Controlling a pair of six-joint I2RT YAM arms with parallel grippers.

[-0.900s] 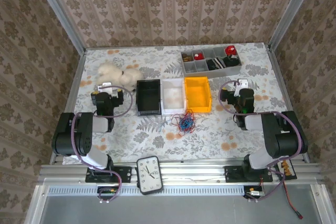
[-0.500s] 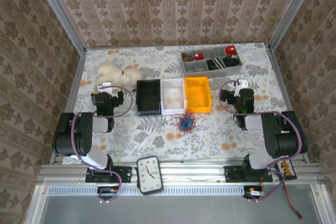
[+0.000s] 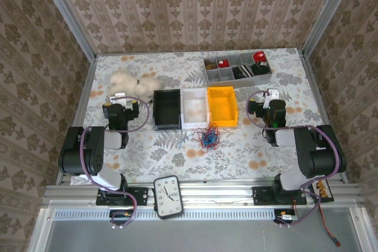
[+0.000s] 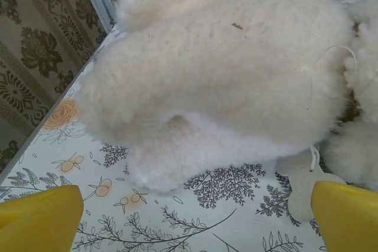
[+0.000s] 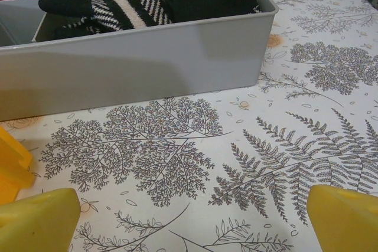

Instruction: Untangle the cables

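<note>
Two grippers are seen with their jaws spread wide and nothing held between them: the left gripper is pointed at a white plush toy just ahead of it, and the right gripper at the wall of a grey compartment tray in which striped socks are packed. The cables are found as one small knot of blue, red and dark strands on the table, just in front of the white bin and the yellow bin, between the arms and well apart from both. Trouble is likely to be caused by the thinness of the wires: if several strands are pinched at once and pulled, the knot may be tightened rather than loosened, or the whole bunch may be dragged along unseparated. A single wire may also be missed or let slip against the flat surface. Should the approach be swung carelessly, the toy or the bins may be knocked aside
</note>
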